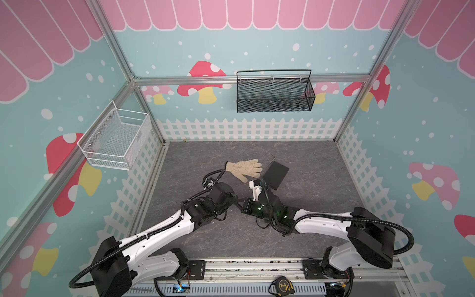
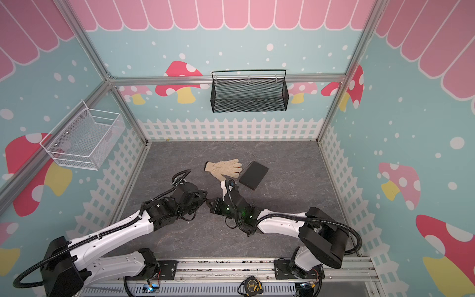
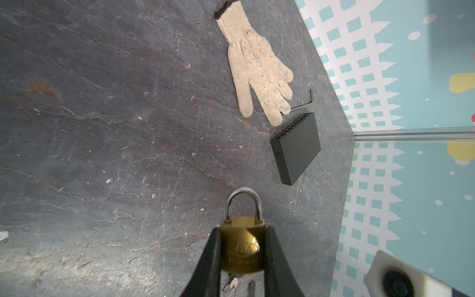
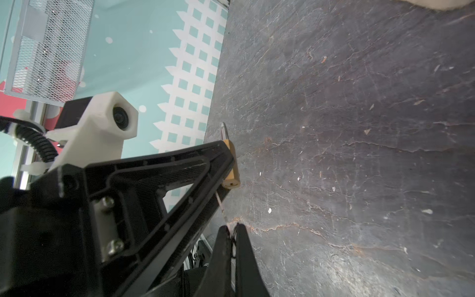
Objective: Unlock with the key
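1. The left end effector is clamped on both sides of the brass padlock, whose shackle sits closed in the body.
2. The right end effector is pinched together on the thin key, which points at the padlock's base. I cannot tell whether it is in the keyhole.
3. Both meet over the middle of the grey worktop, near a glove and a black box.

Brass padlock, steel shackle shut, sits upright btwn the left gripper's fingers, logo side facing its wrist cam. Thin silver key — pinched in the right gripper — points at the lock's underside; we can't tell whether it's seated.
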Robot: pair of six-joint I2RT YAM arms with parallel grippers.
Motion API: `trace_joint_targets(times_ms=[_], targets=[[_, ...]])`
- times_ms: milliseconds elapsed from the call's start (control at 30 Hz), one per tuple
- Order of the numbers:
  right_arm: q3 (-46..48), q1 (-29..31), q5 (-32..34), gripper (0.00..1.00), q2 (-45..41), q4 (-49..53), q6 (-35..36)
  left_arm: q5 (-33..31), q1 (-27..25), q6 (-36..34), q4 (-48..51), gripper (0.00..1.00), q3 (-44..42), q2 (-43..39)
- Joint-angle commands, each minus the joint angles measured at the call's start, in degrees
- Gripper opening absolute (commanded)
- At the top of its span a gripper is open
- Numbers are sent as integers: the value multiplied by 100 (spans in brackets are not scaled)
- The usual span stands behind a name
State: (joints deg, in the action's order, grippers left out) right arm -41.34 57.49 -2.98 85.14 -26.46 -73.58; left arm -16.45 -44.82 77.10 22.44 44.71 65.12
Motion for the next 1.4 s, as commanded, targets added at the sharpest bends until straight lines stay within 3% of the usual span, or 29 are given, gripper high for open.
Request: trace_joint_targets(times_ms=[0, 533, 1367], targets=[[-120, 44, 175, 0, 89, 237, -336, -323, -38, -81, -6, 0, 118, -113], [-436, 56, -33, 0, 216, 326, -374, -441, -45, -222, -11, 0, 115, -80], [-646, 39, 208, 0, 123, 415, -400, -524, -190, -393, 141, 0, 203, 59]])
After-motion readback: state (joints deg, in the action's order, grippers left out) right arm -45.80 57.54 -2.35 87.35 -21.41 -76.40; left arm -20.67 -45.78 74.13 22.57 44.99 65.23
